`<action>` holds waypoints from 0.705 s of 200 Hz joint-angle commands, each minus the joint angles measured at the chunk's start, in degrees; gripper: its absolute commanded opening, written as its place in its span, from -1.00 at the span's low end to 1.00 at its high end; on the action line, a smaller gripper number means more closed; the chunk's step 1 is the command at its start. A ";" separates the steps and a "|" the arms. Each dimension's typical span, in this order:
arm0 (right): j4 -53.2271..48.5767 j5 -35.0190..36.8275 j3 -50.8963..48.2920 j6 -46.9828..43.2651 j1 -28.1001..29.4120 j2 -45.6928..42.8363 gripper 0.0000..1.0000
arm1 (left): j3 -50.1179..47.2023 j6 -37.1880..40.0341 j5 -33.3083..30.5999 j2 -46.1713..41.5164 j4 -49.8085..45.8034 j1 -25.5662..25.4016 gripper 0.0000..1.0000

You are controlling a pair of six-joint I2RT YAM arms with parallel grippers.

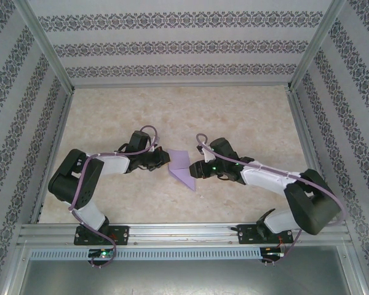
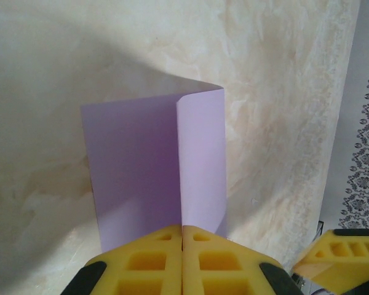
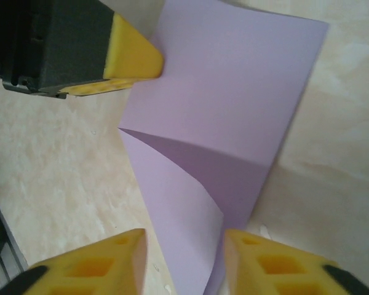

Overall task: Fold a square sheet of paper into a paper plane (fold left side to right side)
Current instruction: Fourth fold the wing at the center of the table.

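Left pincer (image 2: 182, 232) clamps the paper (image 1: 183, 169) by its edge, centre of the overhead view; right pincer (image 3: 184, 236) gapes astride a corner. Held at one point, the lifted flap could spring back, skewing the fold.

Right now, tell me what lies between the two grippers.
The square sheet of paper, partly folded, spans the gap in the top external view: left gripper shut on one edge, right gripper open astride the other end.
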 commanded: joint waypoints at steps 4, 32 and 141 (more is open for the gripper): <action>-9.37 9.89 2.24 -1.52 0.08 -4.78 -0.05 | 0.95 -1.13 -0.85 -2.41 -1.36 -0.90 -0.86; -15.86 19.89 4.04 -1.35 5.18 -8.40 0.04 | 1.33 -1.91 -1.25 -3.54 -2.42 -1.45 -0.88; -22.22 46.44 13.82 7.43 29.05 7.75 0.21 | 3.56 -2.10 -1.79 -5.12 -5.52 -2.60 -0.88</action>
